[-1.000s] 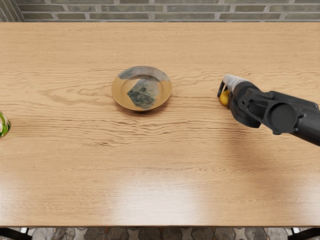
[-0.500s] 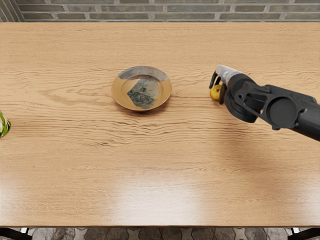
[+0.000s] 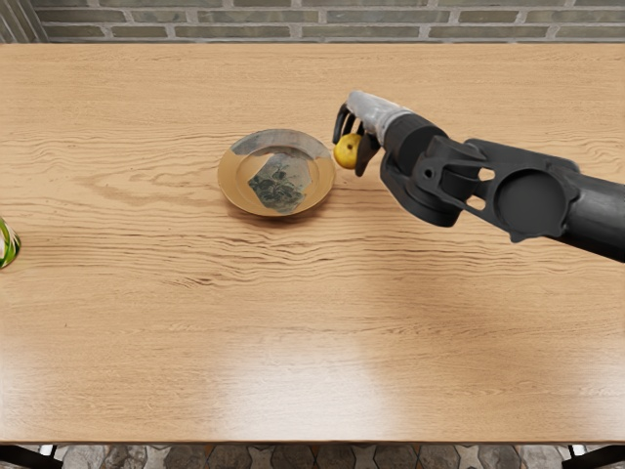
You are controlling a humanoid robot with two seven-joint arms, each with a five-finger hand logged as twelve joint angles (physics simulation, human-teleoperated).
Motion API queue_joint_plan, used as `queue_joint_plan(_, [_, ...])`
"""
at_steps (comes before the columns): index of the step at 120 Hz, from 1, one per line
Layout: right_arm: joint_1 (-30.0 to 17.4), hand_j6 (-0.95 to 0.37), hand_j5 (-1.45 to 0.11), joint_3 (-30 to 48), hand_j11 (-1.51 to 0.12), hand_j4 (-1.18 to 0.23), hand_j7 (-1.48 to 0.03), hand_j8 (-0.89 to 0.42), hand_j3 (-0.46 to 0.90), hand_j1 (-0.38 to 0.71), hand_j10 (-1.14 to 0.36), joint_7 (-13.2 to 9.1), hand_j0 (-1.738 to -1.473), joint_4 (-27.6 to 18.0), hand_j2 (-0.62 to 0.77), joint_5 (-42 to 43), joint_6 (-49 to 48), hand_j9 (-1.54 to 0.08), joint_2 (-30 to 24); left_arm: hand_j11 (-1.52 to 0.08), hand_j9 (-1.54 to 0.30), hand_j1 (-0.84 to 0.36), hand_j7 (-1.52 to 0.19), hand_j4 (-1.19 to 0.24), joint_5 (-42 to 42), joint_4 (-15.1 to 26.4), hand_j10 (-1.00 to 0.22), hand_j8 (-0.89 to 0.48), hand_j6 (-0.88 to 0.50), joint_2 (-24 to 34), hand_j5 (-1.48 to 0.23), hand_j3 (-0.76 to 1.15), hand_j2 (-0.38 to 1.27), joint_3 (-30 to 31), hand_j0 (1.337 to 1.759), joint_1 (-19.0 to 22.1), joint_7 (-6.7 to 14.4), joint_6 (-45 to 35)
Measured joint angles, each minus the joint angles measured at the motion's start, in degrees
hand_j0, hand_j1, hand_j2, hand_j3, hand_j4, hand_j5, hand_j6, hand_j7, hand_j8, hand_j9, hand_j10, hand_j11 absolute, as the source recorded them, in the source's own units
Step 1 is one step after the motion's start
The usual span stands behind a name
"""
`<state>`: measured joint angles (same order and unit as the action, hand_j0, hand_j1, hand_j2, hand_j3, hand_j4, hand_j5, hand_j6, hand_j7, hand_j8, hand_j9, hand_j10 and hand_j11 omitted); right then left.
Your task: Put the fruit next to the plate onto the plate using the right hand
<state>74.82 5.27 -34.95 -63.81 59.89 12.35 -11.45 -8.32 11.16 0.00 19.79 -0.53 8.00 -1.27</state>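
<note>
The right hand, on an arm entering from the 3 o'clock edge, has its dark fingers curled down around a small yellow fruit, gripping it from above and from the sides. The fruit sits just beside the plate at the rim's 3 o'clock point. It is not over the dish, and its height above the worktop cannot be read from this view. The left arm is not in view. Risk one is an early release: let go here, the round fruit would land on or outside the raised rim and likely roll off across the flat worktop. Risk two is a low approach, where fingertips or fruit could catch the rim and push or tip the light-looking plate. Risk three is slip, because the fruit is smooth and near-spherical and only part of it shows between the fingers, so the security of the hold cannot be confirmed. The plate is round, shallow and glossy, gold-toned like polished metal, with a dark mottled reflection or pattern in its centre. Such a surface would offer little to stop a rolling fruit. The worktop is shiny, light-grained wood. A green-and-yellow object lies at the 9 o'clock edge, well apart from the work.
</note>
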Motion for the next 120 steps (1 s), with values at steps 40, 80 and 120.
queue_joint_plan(40, [0.78,-0.39,-1.12,1.03,-1.1,-0.75,-1.03,-0.4,0.0,0.38,-0.76,0.02,-1.658,7.78,0.56,0.3,-0.06,-1.1,10.02,0.0,0.0,0.35,0.0,0.0,-0.01,0.0,0.0,0.0,0.0,0.0,0.0,0.0,0.0,0.0,1.658,0.0,0.0,0.03])
queue_joint_plan(80, [1.19,-0.15,-0.34,2.28,-0.34,-0.24,-0.32,-0.15,0.0,-0.12,-0.24,-0.04,-1.658,10.6,0.15,-1.6,0.24,-0.34,11.39,0.0,0.0,0.35,0.0,0.0,0.0,0.0,0.0,0.0,0.0,0.0,0.0,0.0,0.0,-0.01,1.658,0.0,0.0,0.01])
queue_joint_plan(120, [0.66,-0.06,-0.1,7.02,-0.1,-0.08,-0.1,-0.06,0.0,-0.27,-0.08,5.15,-1.658,-2.89,0.02,-17.05,-11.9,-0.1,-8.62,0.0,0.0,0.35,0.0,0.0,0.0,0.0,0.0,0.0,0.0,0.0,0.0,0.0,0.0,0.01,1.658,0.0,0.0,0.0])
